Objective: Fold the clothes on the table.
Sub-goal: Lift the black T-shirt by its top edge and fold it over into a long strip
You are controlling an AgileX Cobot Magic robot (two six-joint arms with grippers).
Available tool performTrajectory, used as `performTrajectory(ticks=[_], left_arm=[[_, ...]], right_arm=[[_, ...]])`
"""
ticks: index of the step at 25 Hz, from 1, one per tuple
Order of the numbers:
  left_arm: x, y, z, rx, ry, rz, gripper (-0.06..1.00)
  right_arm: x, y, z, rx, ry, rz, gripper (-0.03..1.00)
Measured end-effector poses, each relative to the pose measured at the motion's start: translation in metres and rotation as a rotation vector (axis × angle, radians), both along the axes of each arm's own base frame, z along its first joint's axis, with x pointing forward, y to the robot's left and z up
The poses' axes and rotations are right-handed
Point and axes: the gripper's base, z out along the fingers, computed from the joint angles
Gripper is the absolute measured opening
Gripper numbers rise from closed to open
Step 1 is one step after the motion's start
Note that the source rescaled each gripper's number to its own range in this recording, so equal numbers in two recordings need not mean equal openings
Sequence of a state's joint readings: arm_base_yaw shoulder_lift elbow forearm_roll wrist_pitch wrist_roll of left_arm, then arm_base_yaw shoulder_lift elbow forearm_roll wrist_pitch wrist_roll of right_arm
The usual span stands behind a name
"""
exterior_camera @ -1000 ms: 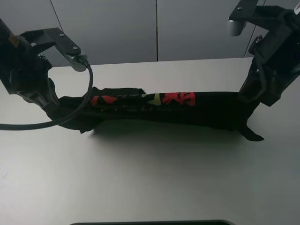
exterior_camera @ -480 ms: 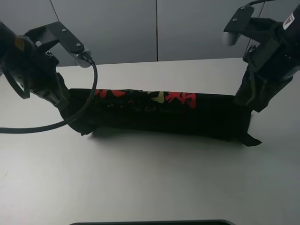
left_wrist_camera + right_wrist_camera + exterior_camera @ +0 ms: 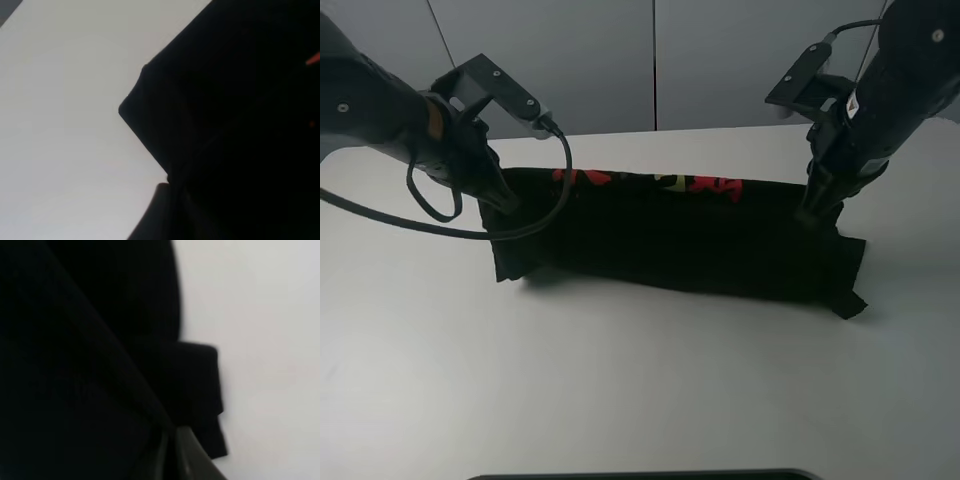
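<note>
The work appears to be mid-fold. The left gripper [image 3: 503,203] is closed on one upper corner of the black T-shirt [image 3: 670,240], and the right gripper [image 3: 809,212] is closed on the opposite upper corner. The long edge between them is raised and pulled nearly straight. The shirt lies across the far middle of the white table [image 3: 620,390] as a wide, already doubled band. Its lower edge rests on the tabletop while the held edge stands above it. Red and yellow printed characters [image 3: 705,185] show only as a thin strip along the raised edge, and the rest of the cloth reads as plain black. A small flap juts out at the lower corner on the right arm's side, and the lower corner on the left arm's side sags a little. Both wrist views show mostly dark cloth against white table. The next move probably calls for both arms to travel together at an even pace, keeping the edge taut. They would then lay it squarely over the resting layer before releasing, since uneven travel would likely skew the fold.
</note>
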State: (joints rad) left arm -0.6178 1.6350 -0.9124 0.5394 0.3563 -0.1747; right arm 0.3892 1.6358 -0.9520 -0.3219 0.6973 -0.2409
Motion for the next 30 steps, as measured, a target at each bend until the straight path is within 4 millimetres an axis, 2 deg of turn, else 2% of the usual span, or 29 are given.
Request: performTrajectory(ticks=[6, 13, 19, 24, 26, 27, 28, 29, 30], left_arm=[[0.01, -0.008, -0.02, -0.02, -0.015, -0.002, 0.0], [0.027, -0.009, -0.031, -0.058, -0.028, 0.029, 0.0], [0.043, -0.002, -0.047, -0.134, -0.018, 0.04, 0.0], [0.053, 0.003, -0.057, -0.191, -0.013, 0.04, 0.01], [0.055, 0.003, -0.061, -0.193, -0.007, 0.045, 0.08], [0.056, 0.004, -0.061, -0.193, -0.007, 0.046, 0.16], [0.056, 0.005, -0.063, -0.193, -0.004, 0.049, 0.28], [0.056, 0.005, -0.064, -0.193, -0.002, 0.048, 0.44], [0.057, 0.005, -0.064, -0.2, 0.0, 0.058, 0.6]], right_arm=[[0.013, 0.001, 0.002, -0.022, -0.134, 0.058, 0.0], [0.021, 0.003, 0.004, -0.008, -0.217, 0.103, 0.0], [0.035, -0.004, -0.018, 0.026, -0.212, 0.041, 0.0], [0.044, 0.0, -0.039, 0.078, -0.218, 0.007, 0.0], [0.045, 0.0, -0.047, 0.074, -0.21, -0.006, 0.01], [0.046, 0.0, -0.048, 0.075, -0.212, -0.02, 0.05], [0.046, 0.0, -0.049, 0.078, -0.213, -0.036, 0.13], [0.047, -0.001, -0.049, 0.079, -0.217, -0.043, 0.23], [0.047, -0.001, -0.049, 0.089, -0.22, -0.065, 0.4]])
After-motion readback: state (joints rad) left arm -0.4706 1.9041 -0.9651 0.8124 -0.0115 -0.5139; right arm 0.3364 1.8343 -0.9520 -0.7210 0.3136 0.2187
